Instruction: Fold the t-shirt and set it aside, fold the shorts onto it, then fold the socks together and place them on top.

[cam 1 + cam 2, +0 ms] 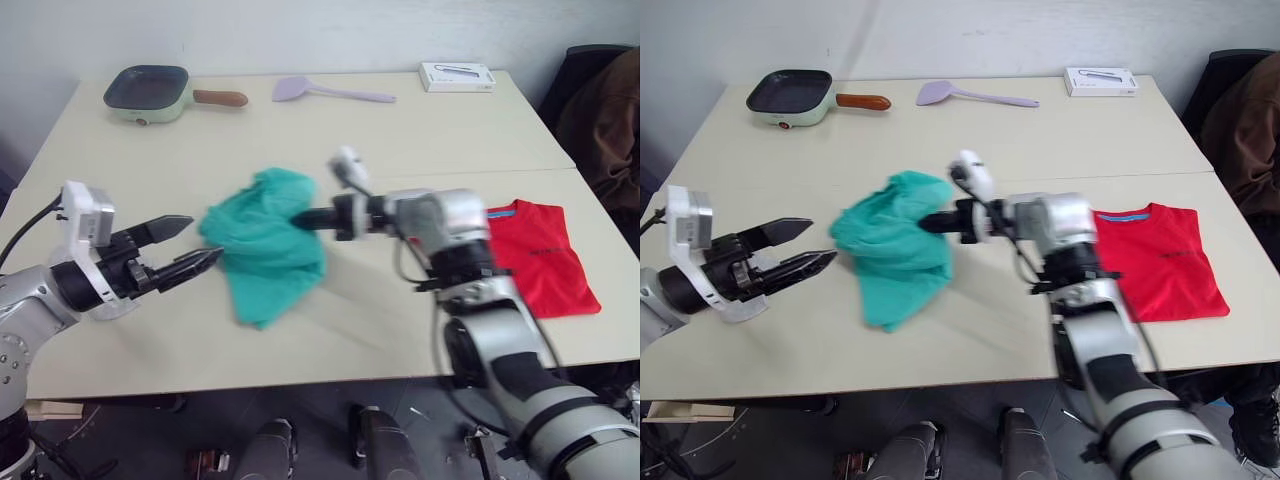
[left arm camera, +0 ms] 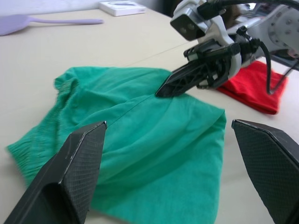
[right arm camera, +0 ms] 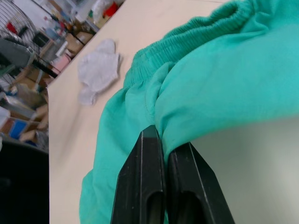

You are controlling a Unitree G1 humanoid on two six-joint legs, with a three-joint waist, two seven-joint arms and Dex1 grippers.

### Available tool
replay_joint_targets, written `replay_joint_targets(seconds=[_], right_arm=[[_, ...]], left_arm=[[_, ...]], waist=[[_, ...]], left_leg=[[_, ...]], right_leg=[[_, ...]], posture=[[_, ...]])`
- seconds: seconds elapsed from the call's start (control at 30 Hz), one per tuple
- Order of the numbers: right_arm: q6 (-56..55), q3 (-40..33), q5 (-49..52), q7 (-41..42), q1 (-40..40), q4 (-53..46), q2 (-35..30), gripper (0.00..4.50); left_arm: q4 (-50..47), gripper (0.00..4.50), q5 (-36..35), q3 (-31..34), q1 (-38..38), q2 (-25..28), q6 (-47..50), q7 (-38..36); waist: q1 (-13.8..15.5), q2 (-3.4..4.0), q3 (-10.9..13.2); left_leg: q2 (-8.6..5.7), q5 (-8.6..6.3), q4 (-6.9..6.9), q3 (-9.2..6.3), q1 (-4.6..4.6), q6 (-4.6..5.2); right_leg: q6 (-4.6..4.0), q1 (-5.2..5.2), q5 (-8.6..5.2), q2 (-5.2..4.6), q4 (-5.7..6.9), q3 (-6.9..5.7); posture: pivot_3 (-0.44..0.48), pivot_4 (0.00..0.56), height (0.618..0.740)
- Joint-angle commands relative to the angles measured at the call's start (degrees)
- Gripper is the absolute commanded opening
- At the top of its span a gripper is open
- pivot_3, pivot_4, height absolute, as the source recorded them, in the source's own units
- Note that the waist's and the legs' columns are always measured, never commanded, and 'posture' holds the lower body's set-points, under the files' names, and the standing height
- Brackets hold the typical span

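A: At the middle of the counter, my right tool has its fingers pinched shut on a fold of the shorts, lifting part of the teal cloth clear while the rest trails on the surface.

B: And the left?

A: My left tool hangs just beside the shorts' near edge, fingers spread wide, gripping nothing. The t-shirt lies folded flat near the counter's right edge. The socks sit apart, beyond the waistband.

B: What could spoil it?

A: In my judgement the pinch is thin; a quick pull could slip the cloth free, or gather it into a bunched heap that will not fold square. Dragging it toward the t-shirt might also ruffle that fold.

B: Room to work?

A: Plenty of bare counter ahead. The pan, spatula and white box stay far back.
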Motion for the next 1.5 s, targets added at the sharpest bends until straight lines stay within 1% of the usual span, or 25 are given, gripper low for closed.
replay_joint_targets(seconds=[0.03,0.07,0.13,0.2,0.3,0.37,0.47,0.6,0.8,1.0,1.2,1.23,1.27,1.33,1.5], right_arm=[[-0.7,2.5,1.6,8.0,1.2,-10.3,-13.2,0.05],[-1.8,2.7,1.2,9.7,1.4,-10.7,-17.2,0.05],[-3.7,3.0,1.0,11.8,1.4,-10.4,-22.3,0.05],[-6.9,2.3,-0.1,14.9,1.0,-7.8,-28.9,0.05],[-10.2,1.6,-1.1,17.2,0.4,-3.7,-34.6,0.05],[-13.3,1.0,-3.0,17.2,2.0,0.0,-39.2,0.05],[-15.9,-0.1,-4.2,17.2,5.3,3.7,-43.3,0.05],[-21.1,-1.5,-6.3,15.3,11.5,8.2,-45.7,0.05],[-26.0,-5.7,-8.4,8.4,18.8,15.9,-46.5,0.05],[-28.1,-10.3,-7.4,4.5,24.9,15.2,-44.8,0.05],[-28.4,-16.2,-4.1,0.8,29.6,9.6,-41.5,0.05],[-28.3,-17.1,-3.8,0.3,30.0,9.3,-41.3,0.46],[-28.7,-17.9,-3.4,0.2,30.3,8.9,-41.3,0.65],[-29.7,-19.9,-2.2,0.0,29.4,8.7,-41.6,1.27],[-31.8,-21.4,-1.2,1.6,26.2,8.1,-43.3,3.08]], left_arm=[[-2.1,4.50,-2.7,-2.9,-3.2,0.7,-0.2,-0.5],[-2.0,4.50,-3.0,-3.7,-4.0,0.6,-0.2,-0.6],[-1.7,4.50,-3.5,-4.8,-5.2,0.5,-0.3,-0.7],[-1.5,4.50,-3.9,-6.9,-6.9,0.3,-0.7,-1.6],[-0.9,4.50,-4.4,-9.0,-9.0,0.1,-1.0,-2.8],[-0.4,4.50,-4.1,-11.3,-11.4,-0.6,-1.5,-3.4],[0.7,4.50,-2.9,-13.7,-13.5,-1.0,-2.6,-4.5],[2.4,4.50,-1.4,-15.6,-15.0,-1.1,-4.1,-5.7],[4.1,4.50,0.8,-18.4,-16.9,-0.8,-5.9,-7.8],[5.3,4.50,2.1,-19.6,-18.5,-1.2,-6.2,-8.9],[4.6,4.50,2.4,-20.5,-18.2,-1.3,-6.1,-9.1],[4.4,4.50,2.4,-20.4,-17.8,-1.2,-6.0,-9.2],[4.2,4.50,2.3,-20.3,-17.5,-1.0,-6.0,-9.3],[4.0,4.50,2.3,-20.2,-17.1,-0.8,-5.8,-9.4],[3.4,4.50,1.1,-19.0,-17.3,-0.6,-5.0,-8.8]], waist=[[-0.1,0.00,0.0],[-0.1,0.02,0.0],[-0.3,0.03,0.0],[-0.3,0.04,0.0],[0.0,0.04,0.0],[0.0,0.04,0.0],[0.3,0.04,0.0],[0.6,0.04,0.0],[0.9,0.05,0.0],[1.5,0.05,0.0],[1.4,0.05,0.0],[1.4,0.05,0.0],[1.4,0.05,0.0],[1.5,0.05,0.0],[1.4,0.05,0.0]], left_leg=[[0.00,0.00,0.00,0.04,-0.01,0.00],[0.03,-0.01,-0.01,0.10,0.01,-0.02],[0.08,-0.01,-0.02,0.22,0.03,-0.03],[0.16,-0.01,-0.04,0.41,0.13,-0.05],[0.18,0.01,-0.02,0.57,0.21,-0.05],[0.17,0.01,0.00,0.63,0.21,-0.03],[0.15,0.01,0.03,0.65,0.20,0.01],[0.15,0.00,0.01,0.67,0.18,0.03],[0.15,0.01,0.06,0.81,0.20,0.04],[0.15,0.02,0.11,0.85,0.20,0.06],[0.15,0.03,0.13,0.89,0.22,0.07],[0.16,0.03,0.14,0.90,0.22,0.07],[0.16,0.03,0.13,0.92,0.23,0.07],[0.15,0.03,0.13,0.93,0.23,0.08],[0.15,0.04,0.14,0.97,0.25,0.09]], right_leg=[[0.00,-0.01,0.00,0.00,-0.01,-0.02],[0.00,0.00,0.00,0.01,-0.03,-0.01],[0.01,-0.01,-0.01,0.04,-0.06,0.04],[0.01,0.00,-0.01,0.11,-0.08,0.17],[0.01,0.01,-0.01,0.12,-0.19,0.29],[0.01,0.03,-0.01,0.11,-0.20,0.37],[0.04,0.03,0.00,0.09,-0.23,0.39],[0.04,0.03,0.01,0.08,-0.28,0.40],[0.07,0.02,0.02,0.09,-0.27,0.47],[0.11,0.02,0.04,0.10,-0.27,0.47],[0.17,0.05,0.08,0.10,-0.27,0.47],[0.17,0.05,0.08,0.12,-0.27,0.47],[0.17,0.05,0.08,0.11,-0.25,0.47],[0.17,0.04,0.08,0.11,-0.25,0.48],[0.19,0.05,0.09,0.12,-0.25,0.48]], posture=[[0.000,0.150,0.740],[0.000,0.150,0.740],[0.000,0.150,0.740],[0.000,0.150,0.740],[0.000,0.150,0.740],[0.000,0.150,0.740],[0.000,0.150,0.740],[0.000,0.150,0.740],[0.000,0.150,0.740],[0.000,0.150,0.740],[0.000,0.150,0.740],[0.000,0.150,0.740],[0.000,0.150,0.740],[0.000,0.150,0.740],[0.000,0.150,0.740]])
